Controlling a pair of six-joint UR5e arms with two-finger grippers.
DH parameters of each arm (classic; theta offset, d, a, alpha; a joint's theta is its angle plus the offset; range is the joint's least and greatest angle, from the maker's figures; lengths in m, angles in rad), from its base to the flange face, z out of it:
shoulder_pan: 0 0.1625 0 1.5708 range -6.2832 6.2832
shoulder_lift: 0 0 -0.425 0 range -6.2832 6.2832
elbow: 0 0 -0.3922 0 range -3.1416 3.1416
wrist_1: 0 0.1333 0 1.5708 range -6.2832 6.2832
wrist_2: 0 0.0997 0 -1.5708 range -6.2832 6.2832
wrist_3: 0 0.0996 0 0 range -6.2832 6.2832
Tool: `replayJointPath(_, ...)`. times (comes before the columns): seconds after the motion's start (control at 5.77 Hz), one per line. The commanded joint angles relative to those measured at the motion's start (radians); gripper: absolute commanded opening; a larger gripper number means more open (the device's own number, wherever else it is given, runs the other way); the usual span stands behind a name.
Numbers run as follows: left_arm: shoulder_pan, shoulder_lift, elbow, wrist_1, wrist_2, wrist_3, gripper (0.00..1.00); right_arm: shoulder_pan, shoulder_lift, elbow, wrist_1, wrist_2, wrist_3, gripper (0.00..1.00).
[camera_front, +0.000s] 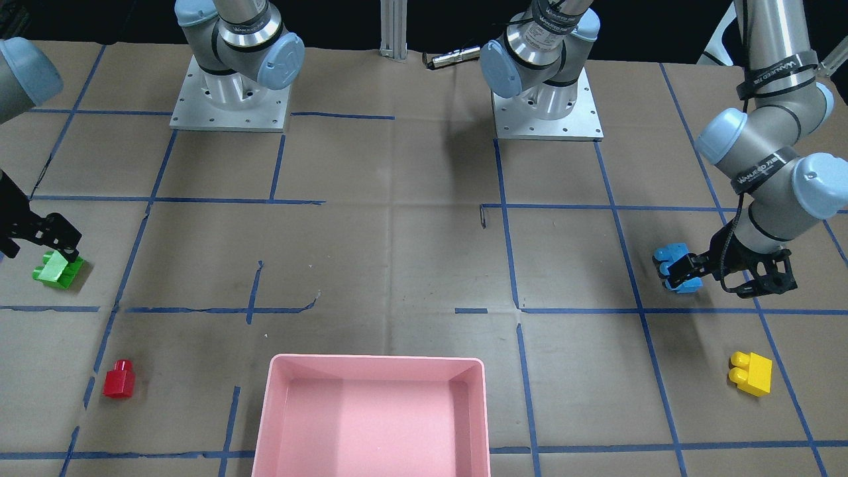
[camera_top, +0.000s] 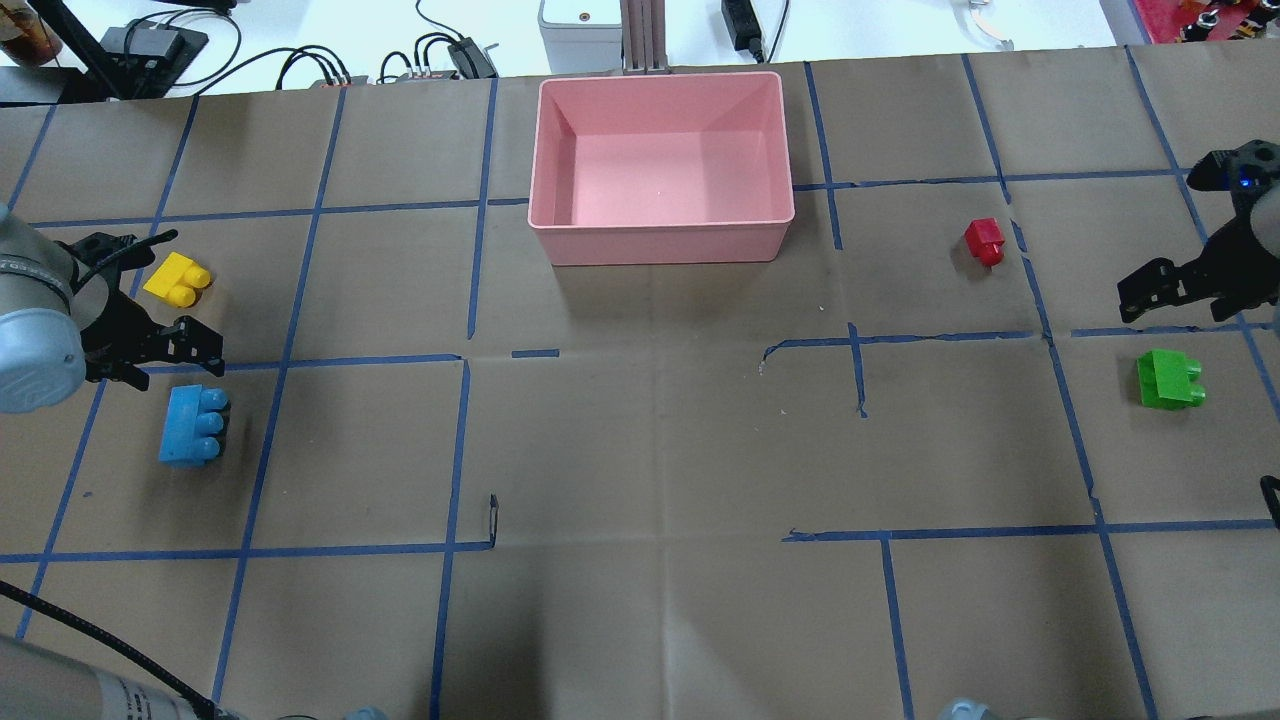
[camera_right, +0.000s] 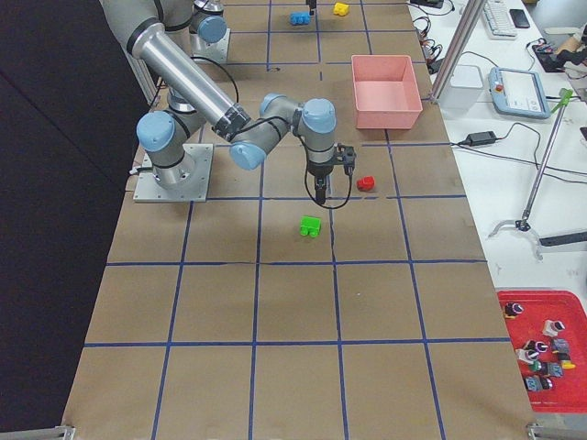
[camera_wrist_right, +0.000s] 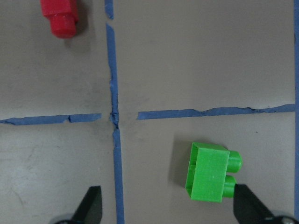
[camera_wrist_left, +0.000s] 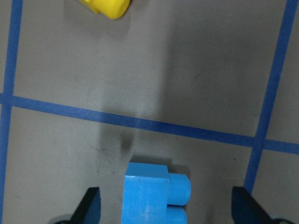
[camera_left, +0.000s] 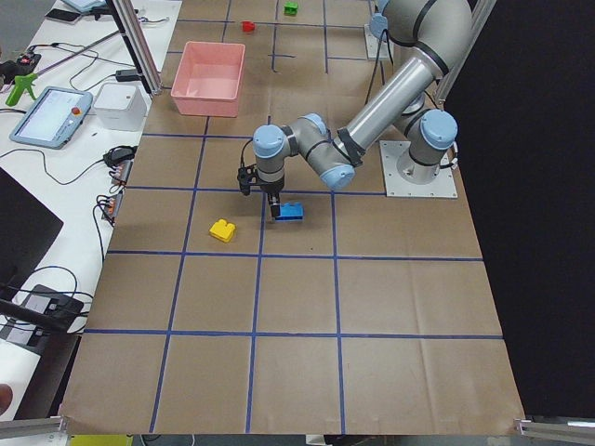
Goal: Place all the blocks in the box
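The light-blue three-stud brick [camera_top: 192, 425] lies at the table's left. My left gripper [camera_top: 195, 345] hovers over it, open; in the left wrist view its fingertips [camera_wrist_left: 91, 207] stand wide on either side of the brick [camera_wrist_left: 149, 196]. The yellow brick [camera_top: 177, 280] lies just beyond. My right gripper [camera_top: 1150, 285] is open above the green brick [camera_top: 1168, 380], which sits near the right finger [camera_wrist_right: 247, 207] in the right wrist view [camera_wrist_right: 210, 172]. The red brick [camera_top: 985, 240] lies toward the empty pink box [camera_top: 660, 240].
The table is brown paper with a grid of blue tape. Both arm bases [camera_front: 228, 99] stand on metal plates at the robot's edge. Cables and devices [camera_top: 450, 55] lie beyond the box, off the table's far edge.
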Motion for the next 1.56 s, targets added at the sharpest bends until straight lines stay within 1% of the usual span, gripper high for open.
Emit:
replayJointPath(0.0, 0.005, -0.021, -0.056, 0.092, 0.005, 0.059, 0.99, -0.067, 0.082, 0.045, -0.119, 0.003, -0.048, 0.99)
replayJointPath(0.17, 0.032, -0.045, -0.058, 0.098, 0.003, 0.082, 0.99, -0.079, 0.103, 0.065, -0.181, 0.003, -0.072, 0.99)
replayJointPath(0.35, 0.043, -0.047, -0.058, 0.098, 0.005, 0.098, 0.98, -0.079, 0.122, 0.067, -0.183, 0.005, -0.072, 0.99)
replayJointPath(0.52, 0.043, -0.047, -0.059, 0.098, 0.002, 0.098, 0.94, -0.081, 0.122, 0.068, -0.186, 0.005, -0.074, 0.99)
replayJointPath(0.69, 0.043, -0.044, -0.067, 0.098, -0.001, 0.098, 0.84, -0.095, 0.124, 0.088, -0.186, 0.001, -0.079, 0.98)
replayJointPath(0.87, 0.043, -0.030, -0.073, 0.097, 0.003, 0.098, 0.68, -0.124, 0.122, 0.106, -0.198, 0.001, -0.091, 0.98)
replayJointPath(1.04, 0.040, -0.027, -0.073, 0.092, 0.005, 0.098, 0.51, -0.129, 0.128, 0.106, -0.206, 0.000, -0.094, 0.96)
replayJointPath(1.21, 0.040, -0.027, -0.066, 0.083, 0.005, 0.099, 0.36, -0.130, 0.143, 0.105, -0.224, 0.001, -0.092, 0.96)
replayJointPath(1.39, 0.038, -0.018, -0.050, 0.069, 0.006, 0.105, 0.31, -0.129, 0.144, 0.103, -0.226, 0.001, -0.091, 0.96)
